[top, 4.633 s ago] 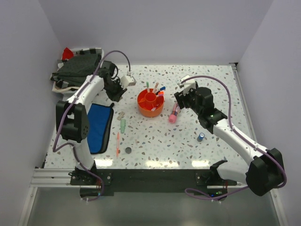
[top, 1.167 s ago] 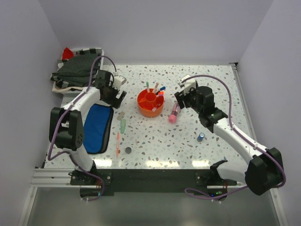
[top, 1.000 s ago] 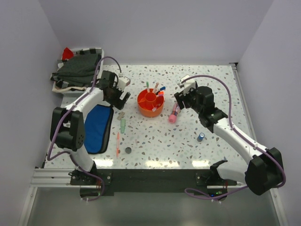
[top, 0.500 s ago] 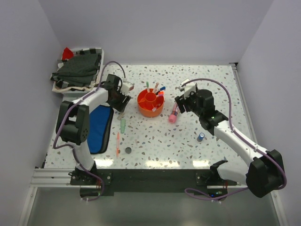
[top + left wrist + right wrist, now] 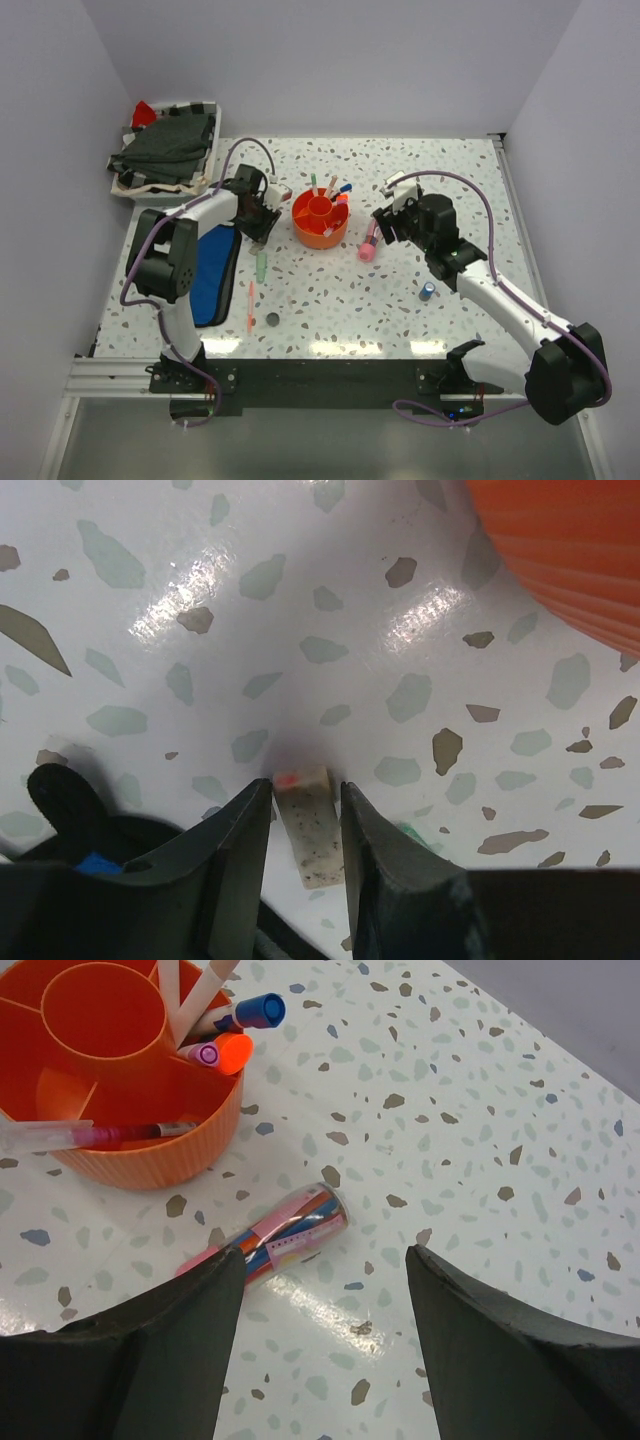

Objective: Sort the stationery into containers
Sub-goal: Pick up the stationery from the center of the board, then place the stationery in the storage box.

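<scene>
L pincer (image 5: 303, 790), jaws a bit apart, straddles the small white eraser (image 5: 313, 832) on the surface (image 5: 300, 600) just left of the orange organiser (image 5: 570, 550): prob. best to close evenly on its long sides, lift straight, then clear the organiser rim; R pincer (image 5: 325, 1252) gapes right of it.

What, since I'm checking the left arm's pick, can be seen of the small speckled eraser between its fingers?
The small speckled eraser is an off-white, rubbery-looking rectangular block with dark flecks and a red-orange mark at its far end. It lies flat on the white terrazzo table, lengthwise between the two dark fingers of the left pincer, which flank it closely; whether they press it cannot be told. The ribbed orange plastic organiser stands apart from it.
</scene>
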Controlling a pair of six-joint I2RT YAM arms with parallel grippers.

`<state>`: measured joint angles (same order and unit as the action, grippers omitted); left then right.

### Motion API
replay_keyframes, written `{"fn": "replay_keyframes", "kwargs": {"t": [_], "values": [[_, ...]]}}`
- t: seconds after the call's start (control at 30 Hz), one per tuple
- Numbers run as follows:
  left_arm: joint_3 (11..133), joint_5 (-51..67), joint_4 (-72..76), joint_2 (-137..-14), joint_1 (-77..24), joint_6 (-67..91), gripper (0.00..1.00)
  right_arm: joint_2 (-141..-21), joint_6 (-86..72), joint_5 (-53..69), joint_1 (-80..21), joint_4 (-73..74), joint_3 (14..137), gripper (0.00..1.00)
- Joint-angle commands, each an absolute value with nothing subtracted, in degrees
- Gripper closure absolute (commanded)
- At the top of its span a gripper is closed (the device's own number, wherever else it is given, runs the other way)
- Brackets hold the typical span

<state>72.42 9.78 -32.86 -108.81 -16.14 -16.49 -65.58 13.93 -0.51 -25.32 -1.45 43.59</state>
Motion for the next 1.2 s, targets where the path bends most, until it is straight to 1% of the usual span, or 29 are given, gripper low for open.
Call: {"fn": "replay_keyframes", "kwargs": {"t": [0.0, 0.13, 0.27, 0.4, 0.43, 0.5, 0.53, 0.63, 0.73, 0.77, 0.9, 1.0, 1.17], "values": [[73.12, 9.23, -32.87, -109.25, -16.17, -15.21, 0.62, -64.42, 13.89, -1.23, -25.05, -2.99, 43.33, 0.3], [72.42, 9.49, -32.52, -109.6, -16.17, -15.12, 0.64, -64.77, 13.8, -1.06, -25.05, -3.52, 43.33, 0.3], [72.42, 9.93, -32.87, -109.86, -16.17, -15.38, 1.0, -64.86, 13.97, -1.14, -25.14, -3.52, 43.42, 0.3], [76.8, 12.3, -36.98, -109.16, -16.17, -16.26, 1.0, -64.86, 14.5, -1.41, -24.96, -3.69, 43.24, 0.3], [80.38, 13.26, -38.13, -108.81, -16.17, -16.35, 1.0, -64.86, 14.59, -1.49, -24.87, -3.6, 43.16, 0.3], [85.23, 17.39, -42.51, -107.84, -16.17, -18.09, 1.0, -65.04, 14.76, -1.49, -24.7, -3.34, 43.33, 0.3], [90.56, 18.62, -44.19, -107.93, -16.17, -18.45, 1.0, -65.13, 14.85, -1.58, -24.61, -3.34, 43.42, 0.3], [97.53, 27.3, -47.02, -107.93, -16.08, -21.09, 1.0, -65.74, 15.03, -1.58, -24.52, -3.69, 43.59, 0.3], [96.17, 32.15, -39.84, -106.53, -16.08, -21.01, 1.0, -66.62, 15.12, -1.32, -24.43, -4.31, 43.68, 0.3], [95.37, 35.56, -37.47, -105.74, -16.08, -20.74, 1.0, -66.8, 15.12, -1.23, -24.43, -4.31, 43.86, 0.3], [92.46, 42.62, -24.82, -105.82, -16.08, -15.67, 1.0, -67.94, 15.38, -1.4, -24.52, -3.78, 45.08, 0.3], [92.55, 44.21, -20.67, -108.01, -16.17, -12.14, 1.0, -68.47, 15.91, -1.58, -24.52, -3.25, 46.23, 0.3], [95.18, 45.61, -18.9, -111.7, -16.52, -10.55, 1.0, -68.82, 16.26, -1.76, -24.43, -3.51, 46.41, 0.3]]}}
